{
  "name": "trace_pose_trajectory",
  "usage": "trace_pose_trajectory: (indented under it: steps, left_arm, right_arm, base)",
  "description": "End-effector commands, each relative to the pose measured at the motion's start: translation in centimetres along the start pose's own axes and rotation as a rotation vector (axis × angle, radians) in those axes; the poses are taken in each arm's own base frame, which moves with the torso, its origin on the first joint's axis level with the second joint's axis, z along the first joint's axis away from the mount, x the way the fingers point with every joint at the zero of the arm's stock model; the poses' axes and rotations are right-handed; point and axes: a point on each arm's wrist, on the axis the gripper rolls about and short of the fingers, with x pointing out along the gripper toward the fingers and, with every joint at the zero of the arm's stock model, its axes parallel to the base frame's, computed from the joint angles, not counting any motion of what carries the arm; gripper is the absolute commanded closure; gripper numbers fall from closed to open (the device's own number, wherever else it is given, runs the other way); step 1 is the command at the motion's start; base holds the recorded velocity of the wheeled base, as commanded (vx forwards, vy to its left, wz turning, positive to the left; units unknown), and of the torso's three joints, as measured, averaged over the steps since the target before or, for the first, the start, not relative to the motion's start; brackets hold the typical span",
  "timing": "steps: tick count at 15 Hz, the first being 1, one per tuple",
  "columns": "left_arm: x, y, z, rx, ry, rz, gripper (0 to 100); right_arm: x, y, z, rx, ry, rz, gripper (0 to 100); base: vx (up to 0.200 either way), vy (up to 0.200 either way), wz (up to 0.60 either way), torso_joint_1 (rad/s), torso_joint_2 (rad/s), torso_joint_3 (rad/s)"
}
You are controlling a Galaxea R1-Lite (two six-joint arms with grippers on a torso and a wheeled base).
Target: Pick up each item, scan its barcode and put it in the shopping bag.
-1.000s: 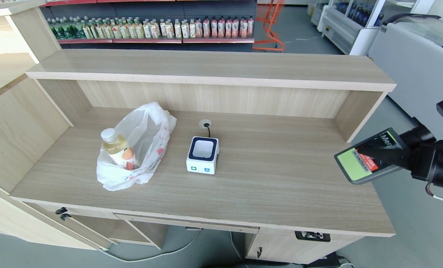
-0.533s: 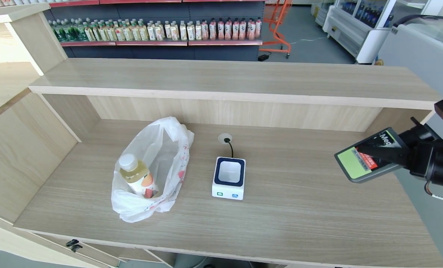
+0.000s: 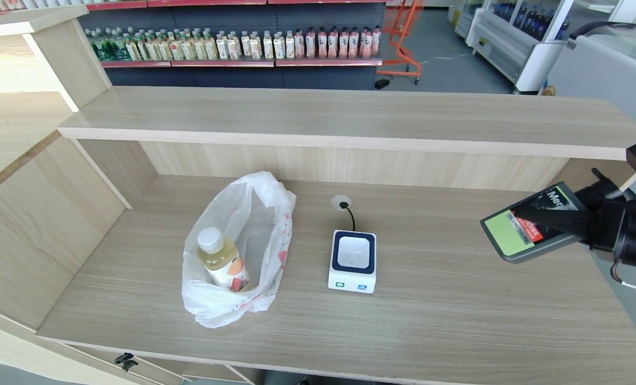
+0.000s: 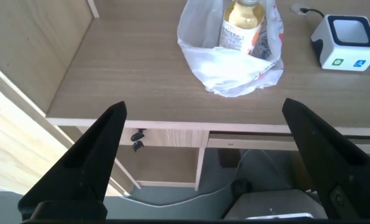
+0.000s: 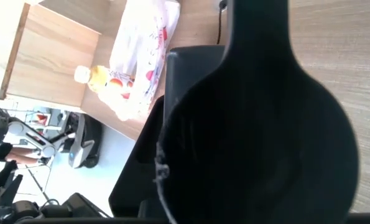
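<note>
A white plastic shopping bag (image 3: 254, 224) lies open on the wooden counter (image 3: 446, 299), with a bottle of yellow drink (image 3: 220, 262) standing in it. A white scanner with a dark-rimmed window (image 3: 353, 260) sits just right of the bag. At the counter's right end, above its surface, my right gripper (image 3: 543, 220) is shut on a flat dark package with a green panel (image 3: 510, 233). This package (image 5: 259, 143) looms large in the right wrist view. My left gripper (image 4: 206, 155) hangs open in front of the counter's front edge, facing the bag (image 4: 234, 59) and scanner (image 4: 346, 40).
A raised wooden ledge (image 3: 350, 117) runs along the back of the counter, and a side wall (image 3: 35, 214) closes its left end. The scanner's cable (image 3: 348, 214) drops into a hole behind it. Shelves of bottles (image 3: 232, 45) and freezers (image 3: 590, 59) stand farther off.
The whole head picture has shifted, so the camera moved; bag, bottle and scanner keep their places on the counter. My right gripper still holds the package in the same pose.
</note>
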Motion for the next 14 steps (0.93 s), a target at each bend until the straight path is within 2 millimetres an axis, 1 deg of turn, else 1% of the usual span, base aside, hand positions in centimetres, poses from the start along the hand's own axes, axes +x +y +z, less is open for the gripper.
trace_pose_trajectory:
  steps: [1, 4, 8, 10, 13, 14]
  left_arm:
    - [0.0, 0.0, 0.0, 0.001, 0.002, 0.0, 0]
    - [0.0, 0.0, 0.0, 0.003, 0.0, 0.0, 0]
    - [0.0, 0.0, 0.0, 0.003, 0.002, 0.0, 0]
    - [0.0, 0.0, 0.0, 0.003, 0.003, 0.0, 0]
    - [0.0, 0.0, 0.0, 0.003, 0.002, 0.0, 0]
    - [0.0, 0.0, 0.0, 0.003, 0.002, 0.0, 0]
  right_arm:
    - [0.1, -0.1, 0.0, 0.001, 0.003, 0.001, 100]
    - [1.2, -0.6, -0.4, 0.015, 0.038, -0.011, 100]
    - [3.4, -1.6, -1.0, 0.045, 0.102, -0.02, 100]
    - [5.1, -1.6, -1.9, 0.052, 0.162, 0.007, 100]
    - [7.4, -1.6, -2.2, -0.032, 0.211, 0.036, 100]
    - [8.6, -1.6, -2.4, -0.075, 0.208, 0.008, 100]
  base:
    - [0.0, 0.2, 0.0, -0.012, 0.0, 0.007]
    - [0.0, 0.0, 0.0, 0.0, 0.0, 0.0]
    - [0.0, 0.0, 0.0, 0.0, 0.0, 0.0]
    - [0.0, 0.0, 0.0, 0.0, 0.0, 0.0]
    - [0.0, 0.0, 0.0, 0.0, 0.0, 0.0]
    - [0.0, 0.0, 0.0, 0.0, 0.0, 0.0]
